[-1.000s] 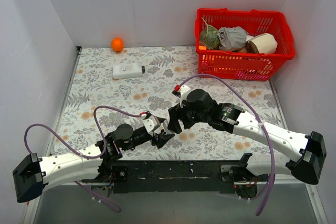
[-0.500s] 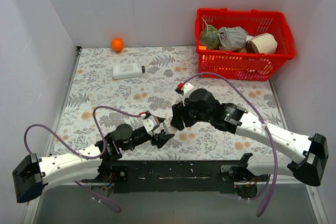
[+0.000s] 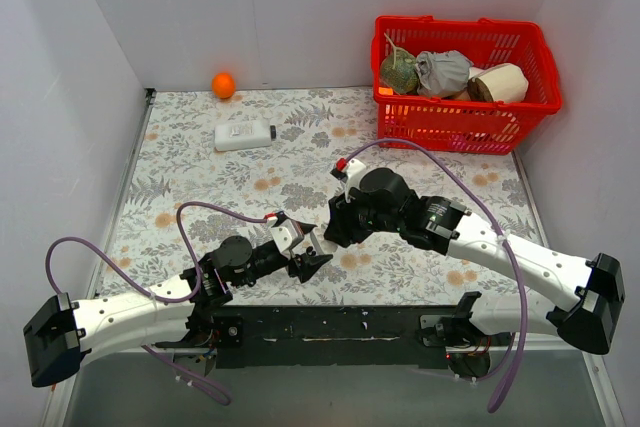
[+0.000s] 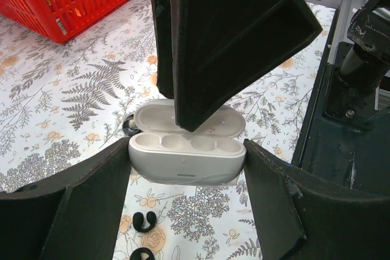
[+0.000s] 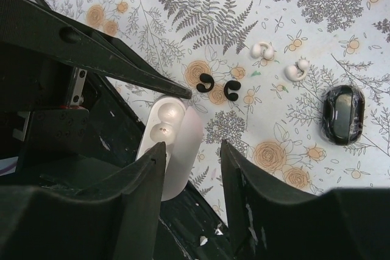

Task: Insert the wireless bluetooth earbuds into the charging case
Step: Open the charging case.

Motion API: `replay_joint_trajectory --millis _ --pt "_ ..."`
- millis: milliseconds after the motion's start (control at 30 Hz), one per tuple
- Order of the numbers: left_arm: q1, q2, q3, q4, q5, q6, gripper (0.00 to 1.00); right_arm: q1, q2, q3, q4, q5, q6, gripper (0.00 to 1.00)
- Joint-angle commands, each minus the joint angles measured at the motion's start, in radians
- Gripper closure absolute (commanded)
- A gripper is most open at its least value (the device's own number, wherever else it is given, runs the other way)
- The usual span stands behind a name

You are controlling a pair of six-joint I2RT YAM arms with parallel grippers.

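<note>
My left gripper (image 3: 306,253) is shut on the white charging case (image 4: 186,156), gripping its two ends and holding it above the table with its lid open. The case's wells look empty. My right gripper (image 3: 336,229) is open right over the case (image 5: 170,144), and the raised lid lies between its fingers (image 5: 146,175); its finger shows as a big black shape in the left wrist view (image 4: 231,35). Two small black earbuds (image 5: 206,81) (image 5: 231,89) lie side by side on the floral cloth just beyond the case, and they also show in the left wrist view (image 4: 144,220).
Two white earbuds (image 5: 263,51) (image 5: 297,70) and a black oval case (image 5: 342,114) lie to the right of the black buds. A red basket (image 3: 465,127) of items stands at the back right. An orange ball (image 3: 223,84) and a white bottle (image 3: 244,135) lie at the back left.
My right gripper has shifted slightly over the case. My left gripper has kept the case still.
</note>
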Motion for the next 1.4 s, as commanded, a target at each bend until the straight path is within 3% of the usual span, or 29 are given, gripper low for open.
replay_joint_trajectory --millis 0,133,200,267,367,433,467,533,600,700,733,1067,1200,1367 --pt "-0.004 -0.011 0.036 0.034 -0.007 0.002 1.0 0.0 0.011 0.016 0.031 -0.028 0.003 0.52" --pt "-0.004 -0.011 0.034 0.036 -0.01 0.0 1.0 0.0 0.012 0.01 0.029 -0.036 0.003 0.6" --pt "-0.004 -0.008 0.034 0.04 -0.01 -0.001 1.0 0.0 0.014 0.012 0.028 -0.036 0.004 0.73" --pt "-0.004 -0.006 0.037 0.037 -0.009 -0.007 1.0 0.0 0.012 0.013 0.023 -0.035 0.001 0.79" --pt "-0.004 -0.003 0.043 0.028 -0.01 -0.012 1.0 0.0 0.011 0.021 0.008 -0.022 -0.007 0.99" --pt "-0.004 0.001 0.051 0.016 -0.01 -0.029 0.94 0.0 0.008 0.027 -0.011 -0.013 -0.023 0.99" --pt "-0.004 0.012 0.06 0.001 -0.01 -0.039 0.86 0.001 0.007 0.036 -0.018 -0.007 -0.031 0.99" --pt "-0.004 0.026 0.071 -0.01 -0.048 -0.061 0.55 0.004 0.004 0.047 -0.04 0.004 -0.054 0.99" --pt "-0.004 0.053 0.088 -0.03 -0.062 -0.087 0.37 0.008 0.003 0.064 -0.051 0.013 -0.079 0.99" --pt "-0.004 0.082 0.097 -0.035 -0.059 -0.099 0.26 0.011 0.004 0.094 -0.078 0.016 -0.105 0.99" --pt "-0.004 0.086 0.099 -0.03 -0.068 -0.104 0.02 0.014 0.007 0.101 -0.089 0.016 -0.109 0.99" --pt "-0.004 0.053 0.122 -0.053 -0.139 -0.179 0.02 0.026 -0.031 0.125 -0.118 0.083 -0.181 0.99" --pt "-0.002 0.015 0.152 -0.13 -0.043 -0.23 0.02 0.027 -0.094 0.098 -0.06 0.195 -0.25 0.99" --pt "0.008 -0.002 0.185 -0.25 0.172 -0.248 0.02 0.027 -0.203 0.019 0.072 0.144 -0.382 0.99"
